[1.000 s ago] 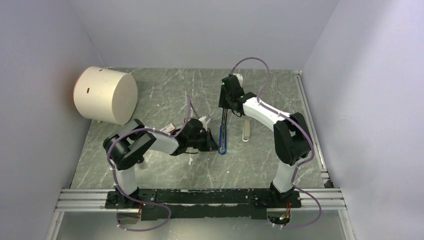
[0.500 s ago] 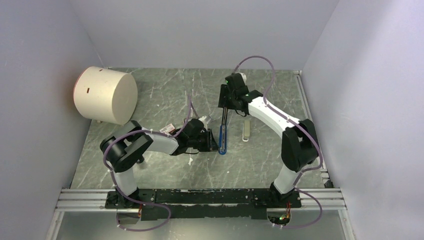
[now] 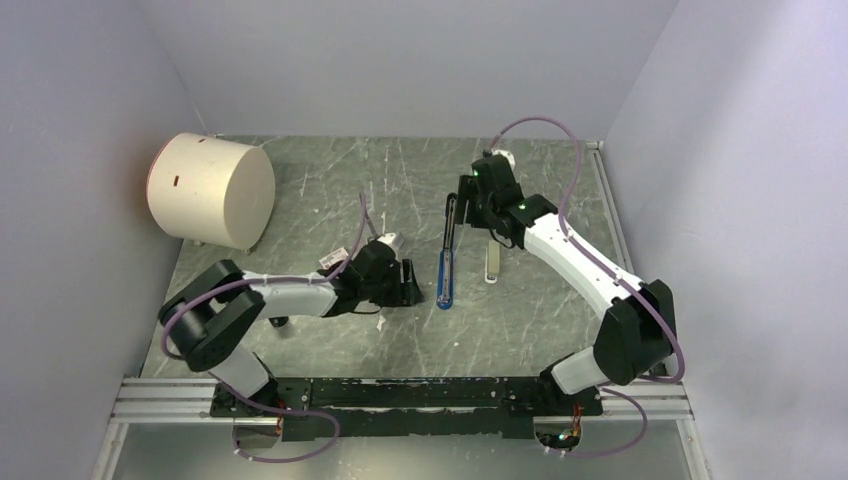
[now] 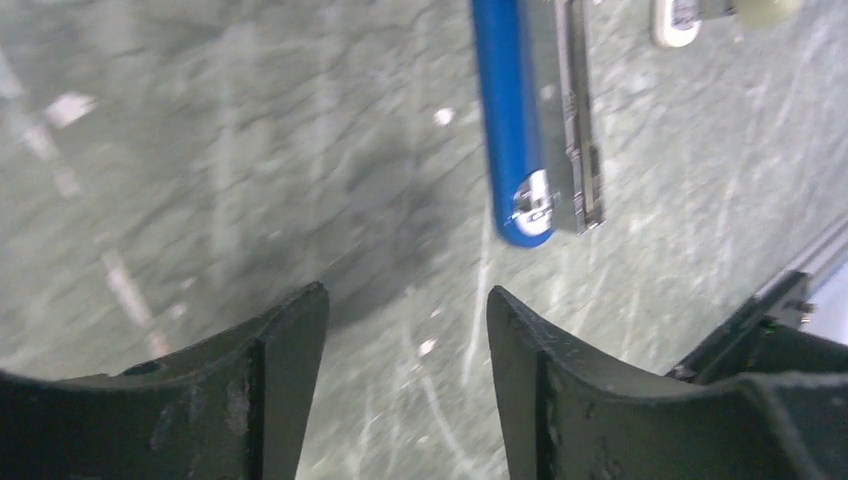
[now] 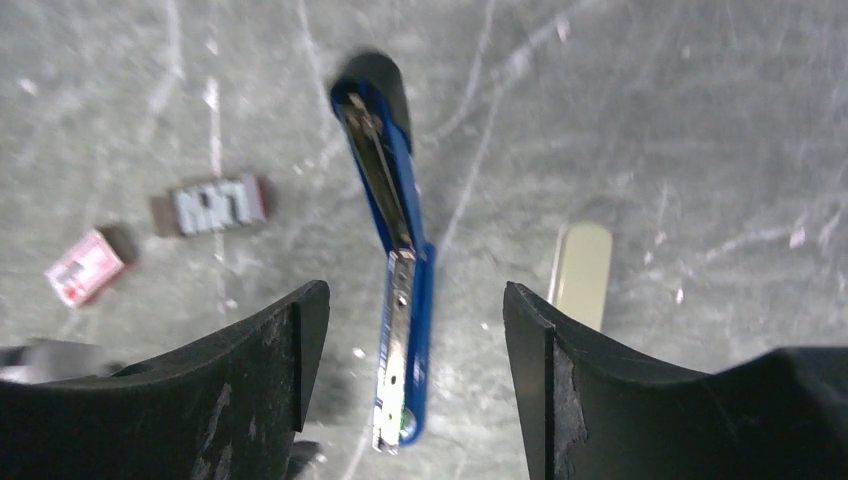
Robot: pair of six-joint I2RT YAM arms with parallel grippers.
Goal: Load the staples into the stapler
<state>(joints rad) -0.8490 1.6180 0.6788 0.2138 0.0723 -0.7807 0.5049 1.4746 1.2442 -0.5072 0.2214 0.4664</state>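
Your stapler lies near-to-far; your left gripper sits just beside its near end, right gripper over its far end, both jaws apart, empty.

The top camera sits above and behind the arms, looking down and forward over the whole table, with the bases at its bottom edge. The left wrist camera looks past the left gripper at the table from very near, and only one end of the stapler shows, at the top of its view. The right wrist camera looks down past the right gripper from higher, taking in the stapler's whole length and the bar beside it. All three views share the stapler.
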